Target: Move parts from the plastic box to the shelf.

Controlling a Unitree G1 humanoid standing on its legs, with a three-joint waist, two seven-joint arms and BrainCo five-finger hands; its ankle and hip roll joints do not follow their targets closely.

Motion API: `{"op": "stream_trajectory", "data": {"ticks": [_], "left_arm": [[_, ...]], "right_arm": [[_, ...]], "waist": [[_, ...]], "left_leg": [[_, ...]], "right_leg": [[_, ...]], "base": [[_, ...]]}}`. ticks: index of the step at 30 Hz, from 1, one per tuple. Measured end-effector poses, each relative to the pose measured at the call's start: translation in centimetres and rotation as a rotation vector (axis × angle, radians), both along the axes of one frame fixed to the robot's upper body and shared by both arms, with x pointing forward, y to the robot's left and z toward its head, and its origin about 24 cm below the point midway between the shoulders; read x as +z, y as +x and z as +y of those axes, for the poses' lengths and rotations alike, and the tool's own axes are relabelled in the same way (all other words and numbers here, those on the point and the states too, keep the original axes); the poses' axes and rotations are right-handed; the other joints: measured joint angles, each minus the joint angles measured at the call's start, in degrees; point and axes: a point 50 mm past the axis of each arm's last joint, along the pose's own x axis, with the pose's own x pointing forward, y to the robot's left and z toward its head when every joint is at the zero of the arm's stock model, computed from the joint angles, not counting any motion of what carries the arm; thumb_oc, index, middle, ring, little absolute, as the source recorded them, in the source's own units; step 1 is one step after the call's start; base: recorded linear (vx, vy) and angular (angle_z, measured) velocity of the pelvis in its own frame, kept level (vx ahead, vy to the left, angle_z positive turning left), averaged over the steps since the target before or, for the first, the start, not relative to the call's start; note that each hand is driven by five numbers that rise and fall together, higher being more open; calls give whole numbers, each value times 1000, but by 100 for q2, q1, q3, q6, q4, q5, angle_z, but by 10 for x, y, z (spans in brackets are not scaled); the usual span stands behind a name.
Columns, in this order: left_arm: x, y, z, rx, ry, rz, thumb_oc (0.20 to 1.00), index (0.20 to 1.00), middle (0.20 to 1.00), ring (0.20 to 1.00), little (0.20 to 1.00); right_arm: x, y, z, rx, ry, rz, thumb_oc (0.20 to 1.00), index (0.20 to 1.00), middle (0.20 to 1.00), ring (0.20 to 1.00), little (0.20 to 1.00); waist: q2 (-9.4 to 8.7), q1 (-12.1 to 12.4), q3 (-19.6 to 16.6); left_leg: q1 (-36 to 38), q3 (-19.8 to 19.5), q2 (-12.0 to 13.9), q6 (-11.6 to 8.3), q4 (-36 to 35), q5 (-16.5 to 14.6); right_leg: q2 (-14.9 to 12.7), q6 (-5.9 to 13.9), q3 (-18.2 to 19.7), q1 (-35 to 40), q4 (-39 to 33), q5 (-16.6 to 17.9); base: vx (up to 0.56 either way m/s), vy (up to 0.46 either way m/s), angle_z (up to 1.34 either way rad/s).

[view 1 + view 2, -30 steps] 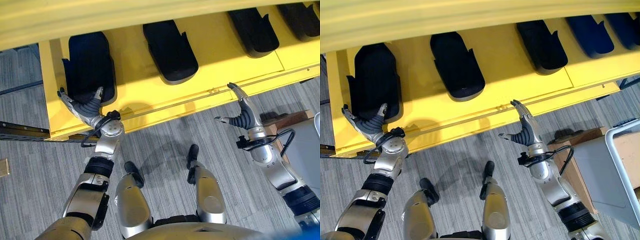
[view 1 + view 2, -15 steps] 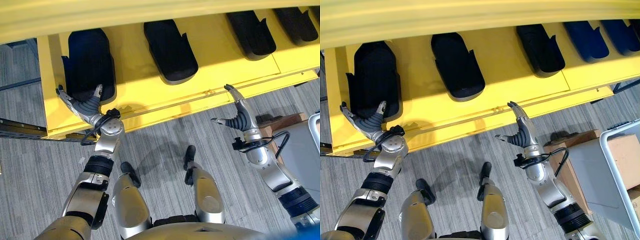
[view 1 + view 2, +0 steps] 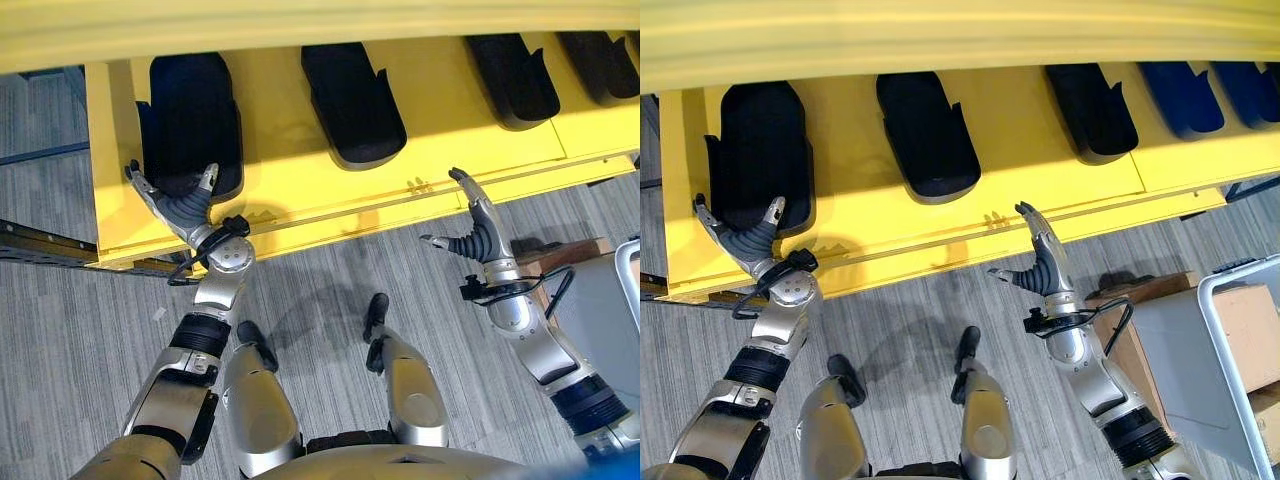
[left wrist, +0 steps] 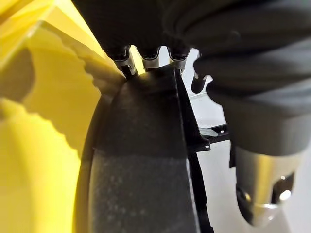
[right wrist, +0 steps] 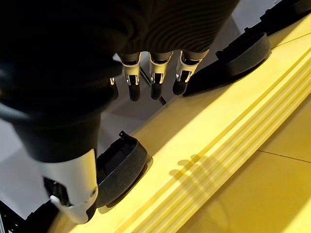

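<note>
I see my left hand (image 3: 182, 205) at the near end of the leftmost black part (image 3: 190, 118), which lies flat on the yellow shelf (image 3: 440, 110) close to its left end. The fingers are spread, with the fingertips (image 4: 127, 66) resting against the part's near edge rather than wrapped round it, and the thumb held clear of the part; in the left wrist view the part's dark moulded body runs away from the palm, and the fingertips sit right at its rim, so I read this hand as open and touching.

My right hand (image 3: 1040, 262) hangs above the grey carpet (image 3: 80, 340) just in front of the shelf's front lip, fingers straight, thumb out to the side, holding nothing.

More black parts lie in a row along the shelf, well apart from one another: a second (image 3: 352, 102), a third (image 3: 515, 75) and others further right. A cardboard box (image 3: 1252, 330) and a grey container (image 3: 1175, 355) stand on the floor to my right.
</note>
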Motion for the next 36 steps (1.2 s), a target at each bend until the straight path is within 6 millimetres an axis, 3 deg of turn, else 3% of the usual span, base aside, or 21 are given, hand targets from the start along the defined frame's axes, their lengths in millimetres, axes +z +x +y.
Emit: {"op": "stream_trajectory", "data": {"ticks": [22, 36], "left_arm": [[11, -1, -13, -61, 6, -68, 1000, 1000, 1000, 1000, 1000], [13, 1, -21, -97, 19, -79, 1000, 1000, 1000, 1000, 1000]], "right_arm": [[-6, -2, 7, 32, 5, 2, 1000, 1000, 1000, 1000, 1000], [-6, -3, 6, 21, 12, -7, 1000, 1000, 1000, 1000, 1000]], "waist": [[-275, 145, -20], [-336, 253, -57]], "left_leg": [[-13, -89, 107, -46, 34, -32], [-119, -172, 181, -16, 209, -98]], "right_leg": [[117, 4, -116, 136, -128, -10], [159, -16, -158, 149, -123, 5]], "base": [[1, -44, 1], [-2, -10, 1]]}}
